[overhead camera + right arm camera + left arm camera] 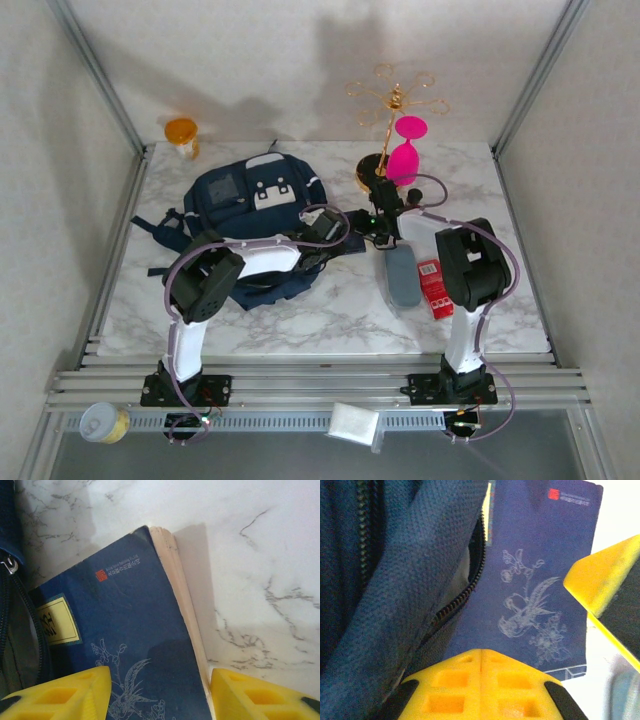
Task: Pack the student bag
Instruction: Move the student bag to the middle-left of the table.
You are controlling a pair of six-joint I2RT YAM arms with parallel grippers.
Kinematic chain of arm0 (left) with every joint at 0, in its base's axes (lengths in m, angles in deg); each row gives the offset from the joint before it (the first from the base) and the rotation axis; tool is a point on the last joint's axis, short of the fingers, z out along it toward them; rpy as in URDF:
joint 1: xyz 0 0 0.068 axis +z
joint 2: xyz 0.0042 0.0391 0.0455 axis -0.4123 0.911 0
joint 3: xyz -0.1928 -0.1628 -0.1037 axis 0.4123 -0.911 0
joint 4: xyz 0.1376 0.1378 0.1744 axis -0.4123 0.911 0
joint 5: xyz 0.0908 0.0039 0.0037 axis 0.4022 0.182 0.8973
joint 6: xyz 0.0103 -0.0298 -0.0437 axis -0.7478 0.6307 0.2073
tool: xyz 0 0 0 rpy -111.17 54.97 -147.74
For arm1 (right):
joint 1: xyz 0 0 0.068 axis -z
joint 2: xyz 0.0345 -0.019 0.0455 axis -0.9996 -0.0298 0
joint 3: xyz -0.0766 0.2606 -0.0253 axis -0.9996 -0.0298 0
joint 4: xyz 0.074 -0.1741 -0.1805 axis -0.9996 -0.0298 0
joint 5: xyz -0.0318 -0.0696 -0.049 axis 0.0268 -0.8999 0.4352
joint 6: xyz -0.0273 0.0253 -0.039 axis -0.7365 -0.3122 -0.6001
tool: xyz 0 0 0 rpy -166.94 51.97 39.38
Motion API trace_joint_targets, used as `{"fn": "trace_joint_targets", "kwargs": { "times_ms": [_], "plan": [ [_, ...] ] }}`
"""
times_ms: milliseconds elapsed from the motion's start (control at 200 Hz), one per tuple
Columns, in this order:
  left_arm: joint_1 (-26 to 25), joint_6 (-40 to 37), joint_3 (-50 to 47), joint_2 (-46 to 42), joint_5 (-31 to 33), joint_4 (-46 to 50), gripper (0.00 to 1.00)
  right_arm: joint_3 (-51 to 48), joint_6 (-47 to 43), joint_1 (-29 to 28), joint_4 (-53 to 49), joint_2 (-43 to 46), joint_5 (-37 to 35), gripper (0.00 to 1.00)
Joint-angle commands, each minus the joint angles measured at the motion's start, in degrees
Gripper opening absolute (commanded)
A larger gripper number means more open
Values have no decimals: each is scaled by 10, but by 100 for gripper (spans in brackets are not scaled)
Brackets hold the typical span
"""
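Just beside the student bag (250, 200), which lies flat on the marble table (480, 190), a blue book (135, 630) rests against its open zipper, with the right gripper (160, 680) poised over it, jaws apart, and the left gripper (481, 655) pressed together at the bag's fabric.

orange btl (181, 133) rear-L | gold stand (390, 100) + pink goblet (405, 152) rear | grey case (403, 275) by red box (434, 287)
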Motion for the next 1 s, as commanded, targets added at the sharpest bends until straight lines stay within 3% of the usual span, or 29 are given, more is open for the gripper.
{"fn": "trace_joint_targets", "kwargs": {
  "times_ms": [0,360,486,666,806,996],
  "plan": [
    [13,-32,1,14,64,60,0,16,-26,1,-3,-19,56,57],
    [20,-53,-47,6,53,64,0,-69,-43,2,21,67,182,42],
    [20,-50,-54,4,51,59,0,-86,-49,2,20,90,151,37],
    [20,-50,-58,-3,43,52,0,-80,-64,3,24,65,167,28],
    [20,-52,-60,-6,37,51,0,-69,-89,3,13,61,107,28],
    [19,-49,-56,-12,29,48,0,-33,-111,3,16,20,102,26]
  ]
}}
